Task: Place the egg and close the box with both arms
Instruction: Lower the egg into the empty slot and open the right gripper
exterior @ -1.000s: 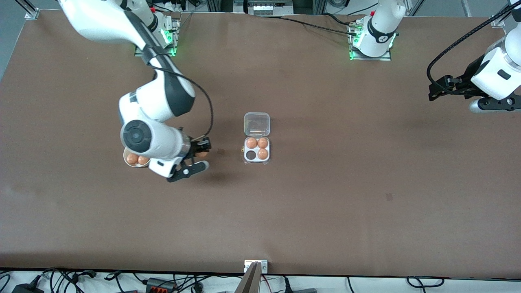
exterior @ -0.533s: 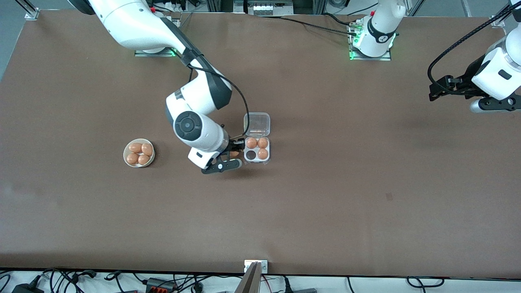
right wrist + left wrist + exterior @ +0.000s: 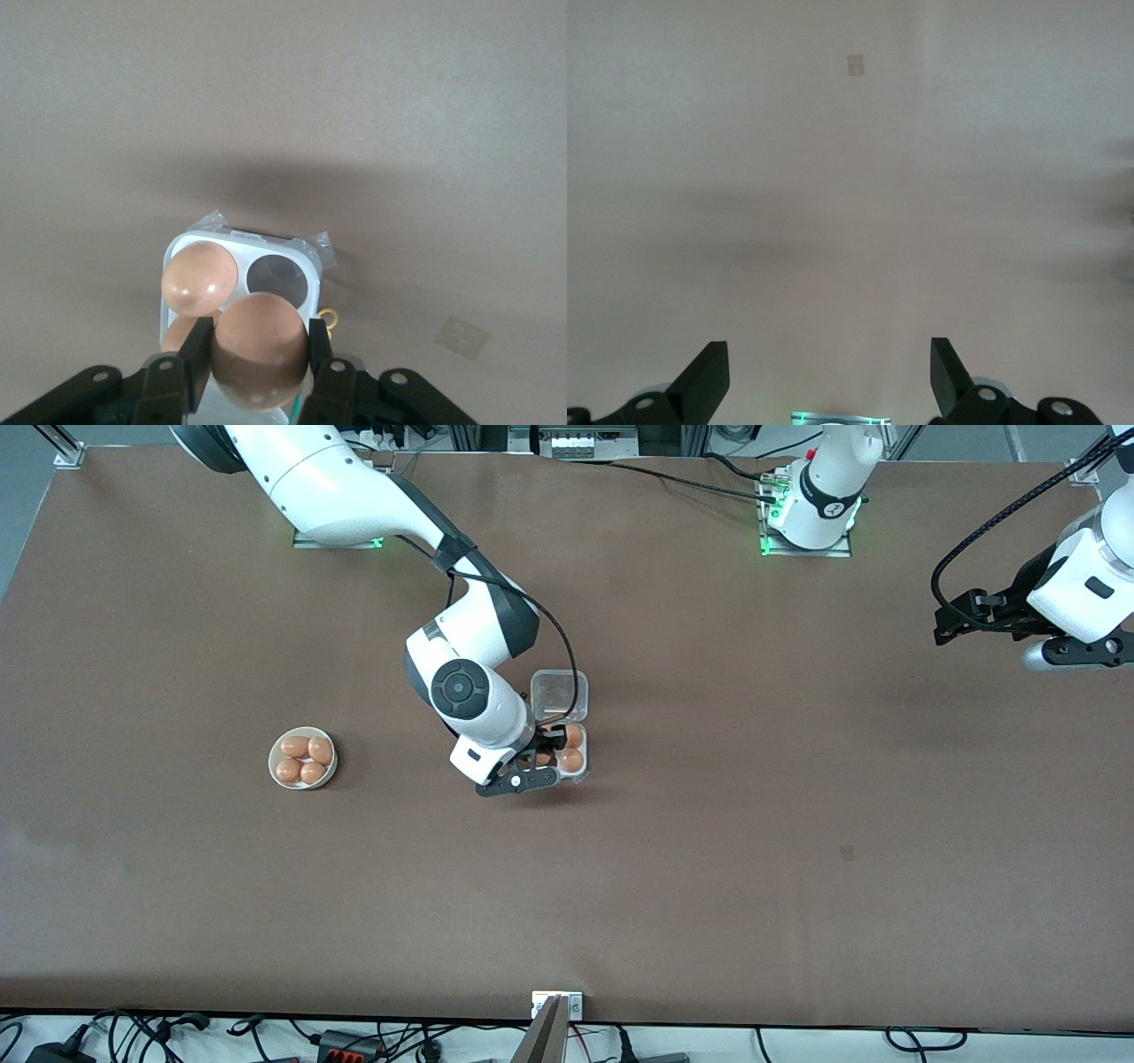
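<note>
The right claw (image 3: pixel 542 755) is over the box (image 3: pixel 560 731), near the middle of the desk (image 3: pixel 709 824). Its fingers (image 3: pixel 197 354) are clamped on the egg (image 3: pixel 259 350), which is held above the box's one empty cup (image 3: pixel 276 278). The clear lid (image 3: pixel 560 693) lies open. The left claw (image 3: pixel 952 622) waits over the desk's left-arm end, fingers (image 3: pixel 709 379) spread wide and holding nothing. A bowl (image 3: pixel 302 758) holds four eggs.
</note>
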Controlling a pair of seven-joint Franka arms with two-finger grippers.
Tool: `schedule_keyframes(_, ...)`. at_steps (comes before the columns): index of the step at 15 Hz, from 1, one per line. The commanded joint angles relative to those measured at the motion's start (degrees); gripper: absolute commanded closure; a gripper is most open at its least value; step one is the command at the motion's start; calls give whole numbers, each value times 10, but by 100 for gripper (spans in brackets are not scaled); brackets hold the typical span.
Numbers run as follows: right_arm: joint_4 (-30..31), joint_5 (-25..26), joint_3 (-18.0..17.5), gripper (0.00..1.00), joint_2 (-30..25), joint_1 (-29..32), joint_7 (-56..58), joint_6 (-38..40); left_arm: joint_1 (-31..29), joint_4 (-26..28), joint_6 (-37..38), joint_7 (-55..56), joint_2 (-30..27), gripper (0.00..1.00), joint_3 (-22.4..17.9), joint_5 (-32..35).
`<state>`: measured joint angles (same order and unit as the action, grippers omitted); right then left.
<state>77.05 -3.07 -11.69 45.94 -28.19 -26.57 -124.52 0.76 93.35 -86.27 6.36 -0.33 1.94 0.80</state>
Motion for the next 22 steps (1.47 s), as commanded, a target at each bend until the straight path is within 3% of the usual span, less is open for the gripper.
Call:
schedule_keyframes(1,-25,10,5,85,22,-9,-19,1,-1,-10,11,-6,1,0,-2,-3)
schedule_keyframes(11,-23,4,4,85,34,-9,-22,1,-1,-10,11,-6,1,0,-4,-4)
schedule_keyframes(12,-23,5,4,80,34,-9,-21,1,-1,-10,11,-6,1,0,-4,-4)
schedule_keyframes(13,-23,4,4,54,36,-9,-22,1,-2,-10,11,-8,1,0,-4,-4)
schedule_keyframes(14,-23,5,4,1,38,-9,-26,1,-2,-10,11,-9,1,0,-4,-4)
schedule_keyframes(18,-26,7,4,0,31,-8,-42,7,-6,-10,11,-12,1,0,-4,-3)
schedule_keyframes(22,-26,12,11,0,-15,8,-40,22,-7,-10,12,-5,1,0,-4,-6)
